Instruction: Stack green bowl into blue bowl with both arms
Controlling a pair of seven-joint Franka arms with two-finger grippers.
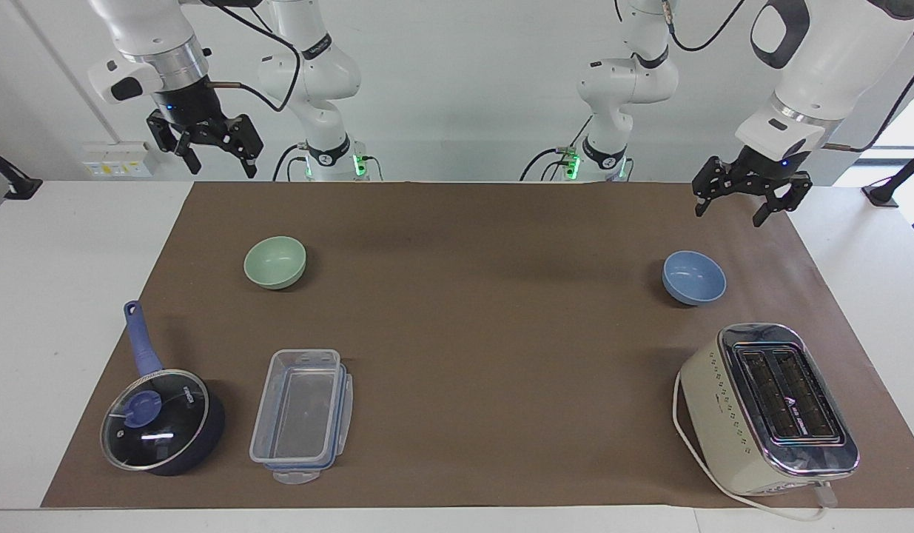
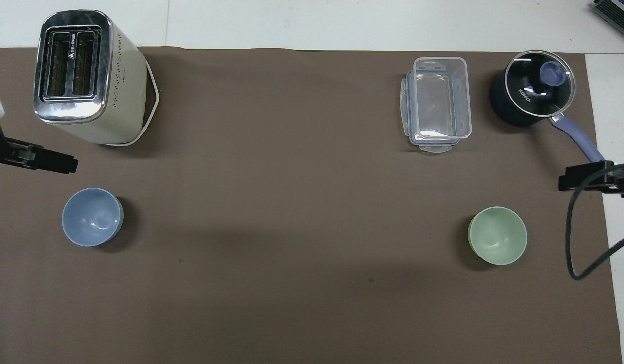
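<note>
1. Facing view: left hand (image 1: 743, 206) and right hand (image 1: 218, 154), both raised with fingers spread, hold nothing.
2. Small pale mint-green bowl (image 1: 274, 261) rests on the brown surface (image 1: 486, 333) toward the right arm's end.
3. Small periwinkle-blue bowl (image 1: 693, 277) rests toward the left arm's end, well apart.

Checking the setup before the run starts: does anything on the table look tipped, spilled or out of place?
Nothing stands out. The green bowl and blue bowl sit upright and empty on the brown mat, far apart. The toaster, saucepan and clear container look intact.
</note>
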